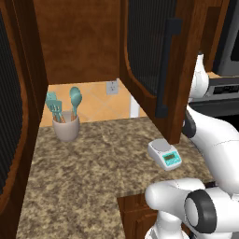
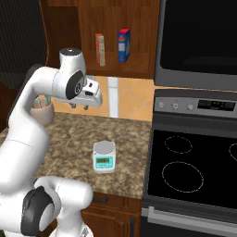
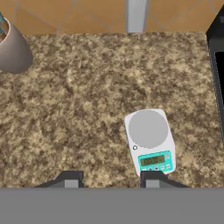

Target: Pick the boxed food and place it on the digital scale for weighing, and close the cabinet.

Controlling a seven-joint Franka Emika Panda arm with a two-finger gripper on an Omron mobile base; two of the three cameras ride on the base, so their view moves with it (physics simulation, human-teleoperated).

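Note:
The boxed food (image 2: 100,49), an orange-red carton, stands upright on the shelf of the open cabinet (image 2: 139,25). The cabinet's door (image 1: 151,56) swings out over the counter, and its black bar handle (image 1: 165,70) faces me. The digital scale (image 2: 104,157) (image 1: 165,154) (image 3: 149,140) lies on the granite counter with nothing on its grey plate. My gripper (image 2: 79,108) (image 3: 111,180) hangs above the counter, below the shelf and up-left of the scale. It points down, open, with nothing between its fingers.
A blue box (image 2: 123,45) stands right of the carton. A beige cup of teal utensils (image 1: 66,126) (image 2: 42,111) sits at the counter's back left. A black stove (image 2: 194,171) adjoins the counter on the right, under a microwave (image 2: 199,41). A closed door (image 1: 9,116) hangs left.

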